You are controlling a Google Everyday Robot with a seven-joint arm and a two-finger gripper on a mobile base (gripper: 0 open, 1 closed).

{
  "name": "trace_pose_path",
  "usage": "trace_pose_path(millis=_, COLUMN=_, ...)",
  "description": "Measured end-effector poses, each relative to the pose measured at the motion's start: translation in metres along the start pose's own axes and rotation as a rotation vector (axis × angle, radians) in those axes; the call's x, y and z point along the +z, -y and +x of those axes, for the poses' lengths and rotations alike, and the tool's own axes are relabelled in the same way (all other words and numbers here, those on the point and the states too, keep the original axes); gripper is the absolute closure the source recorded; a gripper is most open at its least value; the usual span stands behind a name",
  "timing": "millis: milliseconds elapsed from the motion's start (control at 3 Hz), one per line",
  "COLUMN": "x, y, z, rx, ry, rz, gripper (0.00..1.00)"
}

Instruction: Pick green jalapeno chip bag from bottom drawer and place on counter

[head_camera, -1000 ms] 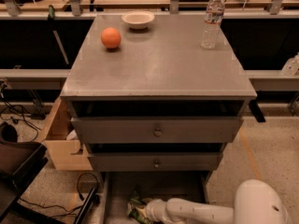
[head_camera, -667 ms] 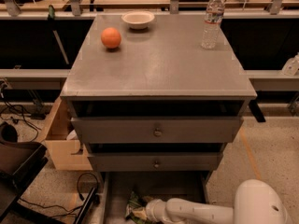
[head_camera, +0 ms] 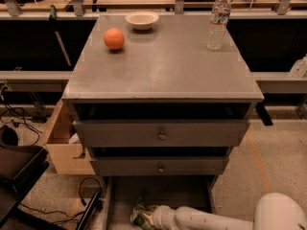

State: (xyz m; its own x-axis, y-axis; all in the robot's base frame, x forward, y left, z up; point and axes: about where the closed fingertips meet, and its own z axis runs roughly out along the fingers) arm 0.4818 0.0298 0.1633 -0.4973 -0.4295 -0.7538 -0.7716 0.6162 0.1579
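Observation:
The green jalapeno chip bag (head_camera: 138, 219) lies at the front left of the open bottom drawer (head_camera: 165, 190), at the lower edge of the camera view. My gripper (head_camera: 147, 216) is down in that drawer right at the bag's right side, at the end of the white arm (head_camera: 201, 219) that reaches in from the lower right. The arm's wrist hides part of the bag. The counter (head_camera: 163, 68) is the flat grey top of the cabinet, well above the gripper.
On the counter stand an orange ball (head_camera: 114, 38) at the back left, a white bowl (head_camera: 142, 19) behind it and a water bottle (head_camera: 218, 20) at the back right. Two knobbed drawers (head_camera: 162, 134) overhang the bottom drawer. A cardboard box (head_camera: 62, 145) and cables lie on the floor at the left.

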Motion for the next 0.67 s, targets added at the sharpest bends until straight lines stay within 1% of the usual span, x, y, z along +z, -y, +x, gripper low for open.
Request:
trace_pose_path(millis=333, x=-0.007, y=-0.001, z=-0.002, rx=-0.002, ry=0.009, rz=0.007, gripper=1.0)
trace_pose_path(millis=667, x=-0.029, y=0.001, z=-0.015, rx=-0.014, ry=0.006, rz=0.043, gripper=1.0)
